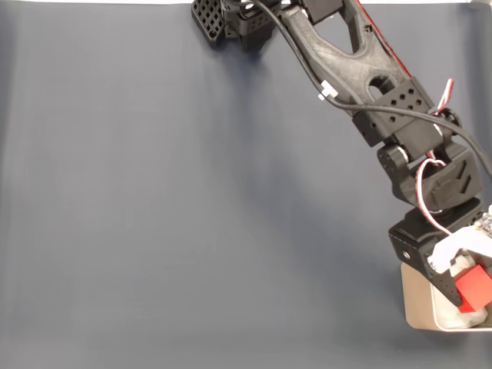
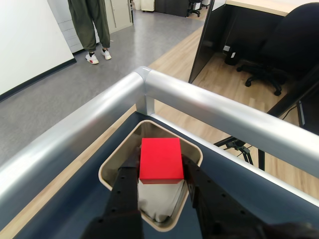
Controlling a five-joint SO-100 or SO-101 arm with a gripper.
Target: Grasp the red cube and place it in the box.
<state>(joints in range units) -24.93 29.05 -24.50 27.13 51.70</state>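
Item: red cube (image 2: pixel 160 159). Held between the two black fingers (image 2: pixel 127 191), clenched on its left and right faces in the wrist view. It hangs above the box (image 2: pixel 117 158), over the white lining (image 2: pixel 157 201); whether it touches the lining cannot be told.

Item: box. Beige, rounded corners, at the far right near corner of the dark desk (image 1: pixel 169 215) in the fixed view, partly cut by the frame edge and close beside the metal rail (image 2: pixel 209 112) in the wrist view.

Item: gripper (image 1: pixel 465 288). Reaches over the box with the arm stretched out from the far edge.

Risks, as judged:
- Cube sits about over the middle of the box; a release further to one side might strike the rim and bounce out onto the desk.
- Soft lining may tip the cube on landing.
- Lowering further could press a finger on the thin wall and shift the box toward the desk edge.
- Cube may cling to one finger on opening and be dragged clear.
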